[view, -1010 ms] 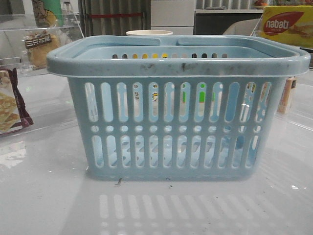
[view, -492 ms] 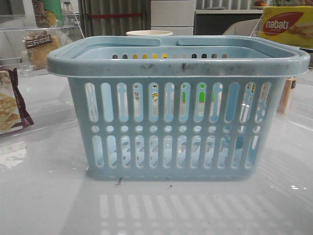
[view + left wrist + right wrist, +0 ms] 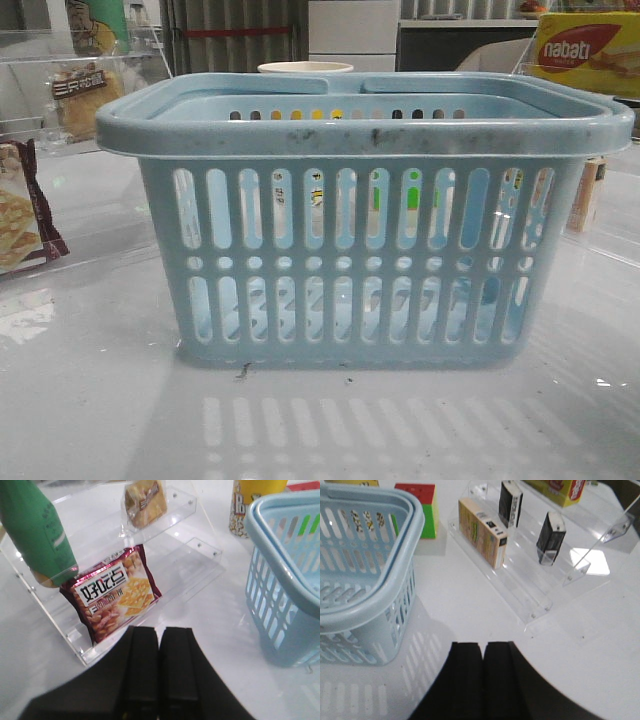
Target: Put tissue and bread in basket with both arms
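The light-blue basket [image 3: 365, 220] stands mid-table and looks empty; it also shows in the left wrist view [image 3: 285, 580] and the right wrist view [image 3: 365, 565]. The bread [image 3: 145, 502], in clear wrap with a dark label band, sits on the upper step of a clear shelf left of the basket [image 3: 85, 95]. Two small black-and-white tissue packs [image 3: 510, 502] [image 3: 550, 537] stand on a clear stepped shelf right of the basket. My left gripper [image 3: 160, 632] is shut and empty, short of the left shelf. My right gripper [image 3: 483, 647] is shut and empty, short of the right shelf. Neither gripper shows in the front view.
A maroon-edged cracker packet [image 3: 112, 592] and a green bottle [image 3: 37, 535] lie on the left shelf. A beige box [image 3: 482, 532] stands on the right shelf, a coloured cube [image 3: 420, 507] beside the basket. A yellow Nabati box [image 3: 585, 50] sits at the back right.
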Available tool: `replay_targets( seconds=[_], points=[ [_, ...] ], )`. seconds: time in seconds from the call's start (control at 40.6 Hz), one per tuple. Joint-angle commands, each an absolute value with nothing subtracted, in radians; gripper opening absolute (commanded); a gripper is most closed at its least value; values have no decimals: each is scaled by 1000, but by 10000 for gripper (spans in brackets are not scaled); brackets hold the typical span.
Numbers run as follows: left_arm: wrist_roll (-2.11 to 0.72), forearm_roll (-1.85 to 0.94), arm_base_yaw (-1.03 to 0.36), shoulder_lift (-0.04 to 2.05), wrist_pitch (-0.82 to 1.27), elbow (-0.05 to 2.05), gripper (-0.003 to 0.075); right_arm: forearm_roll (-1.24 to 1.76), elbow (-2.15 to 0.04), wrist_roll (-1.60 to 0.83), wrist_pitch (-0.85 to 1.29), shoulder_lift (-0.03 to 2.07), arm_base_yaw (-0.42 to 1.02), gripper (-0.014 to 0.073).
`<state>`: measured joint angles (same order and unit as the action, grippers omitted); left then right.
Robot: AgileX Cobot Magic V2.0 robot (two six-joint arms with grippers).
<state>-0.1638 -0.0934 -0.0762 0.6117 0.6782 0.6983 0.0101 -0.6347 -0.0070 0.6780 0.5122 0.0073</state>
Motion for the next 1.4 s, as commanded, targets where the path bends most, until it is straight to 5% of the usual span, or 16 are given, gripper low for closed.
replay_targets(
  seconds=[0.0,0.172,0.369,0.468,0.96,1.379],
  points=[
    [-158,-108,-74,661,621,731,90,0,-659,-14,635,570,6,55],
    [-158,-108,-74,719,612,731,132,0,-659,-14,668,640,6,94],
    [-167,-108,-76,729,601,731,455,0,-659,-14,669,696,6,475],
    [-167,-112,-88,729,601,731,521,0,-659,-14,669,724,6,589],
    [-189,-127,-392,729,585,731,506,-24,-783,-13,597,978,-135,593],
    [-189,-127,-405,729,585,731,506,-41,-1127,-14,567,1313,-194,593]
  ],
)
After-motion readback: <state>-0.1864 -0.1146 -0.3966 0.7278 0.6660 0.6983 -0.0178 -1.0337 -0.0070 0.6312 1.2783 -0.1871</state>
